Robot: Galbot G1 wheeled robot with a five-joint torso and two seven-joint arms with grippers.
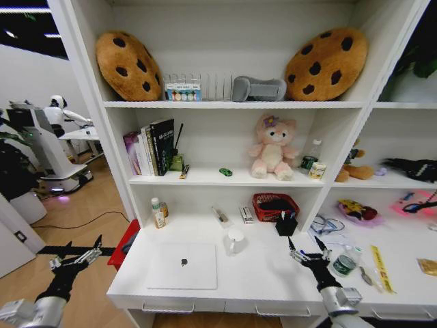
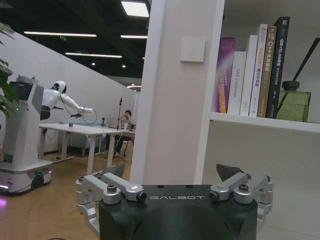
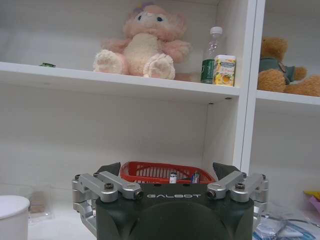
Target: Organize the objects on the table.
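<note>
The closed silver laptop (image 1: 182,265) lies flat near the front of the white table (image 1: 263,277). A tiny green toy (image 1: 225,171) sits on the shelf above, left of the pink plush. A clear plastic bottle with a green label lies on the table just right of my right gripper (image 1: 305,242), which hovers open over the table, right of the laptop. In the right wrist view that gripper (image 3: 167,170) faces the red basket (image 3: 167,173), where two marker tips (image 3: 173,176) stick up. My left gripper (image 1: 83,244) hangs open beyond the table's left end, holding nothing.
A white cup (image 1: 235,240), a black holder (image 1: 286,224) and a small bottle (image 1: 158,213) stand behind the laptop. A yellow ruler (image 1: 379,268) and cables (image 1: 326,224) lie at the right. Books (image 2: 252,70) fill the shelf near the left gripper (image 2: 172,172). A red box (image 1: 125,244) sits on the floor.
</note>
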